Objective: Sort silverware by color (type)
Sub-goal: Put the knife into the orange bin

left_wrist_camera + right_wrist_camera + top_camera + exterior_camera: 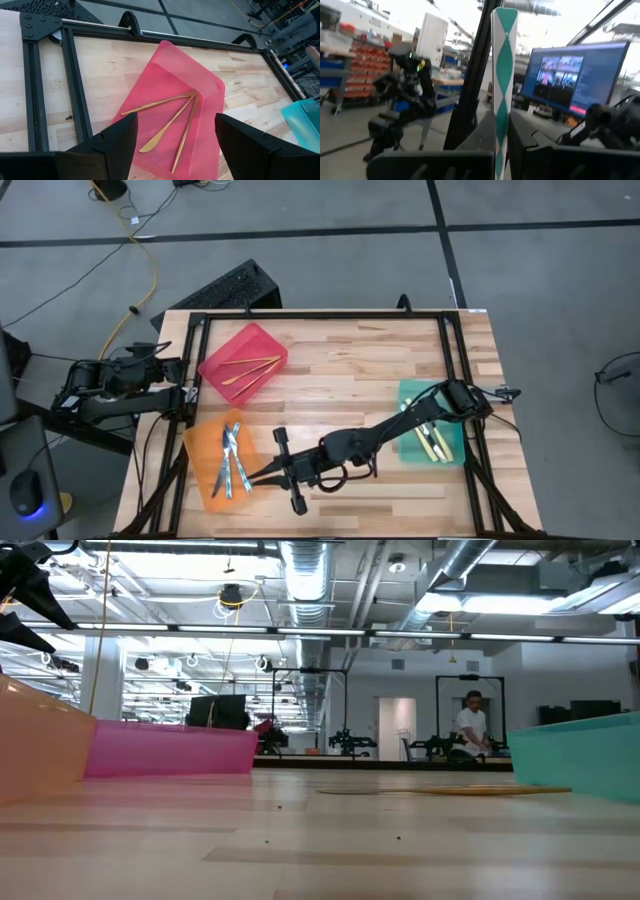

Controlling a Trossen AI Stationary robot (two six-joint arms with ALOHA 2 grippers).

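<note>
Left gripper (175, 137) is parked at the table's left edge, jaws wide, nothing held, aimed at the red bin (262, 342) with three gold pieces (250, 367) in it. Silvery-blue pieces (232, 458) lie in the orange bin (197, 442). Right gripper (252, 476) is stretched low to that bin's right edge, fingers pinched nearly shut; anything held cannot be made out. Yellow-handled pieces (431, 438) sit in the green bin (411, 389). Cutlery is judged light, stiff, slick, thin; best pinched mid-handle.
</note>
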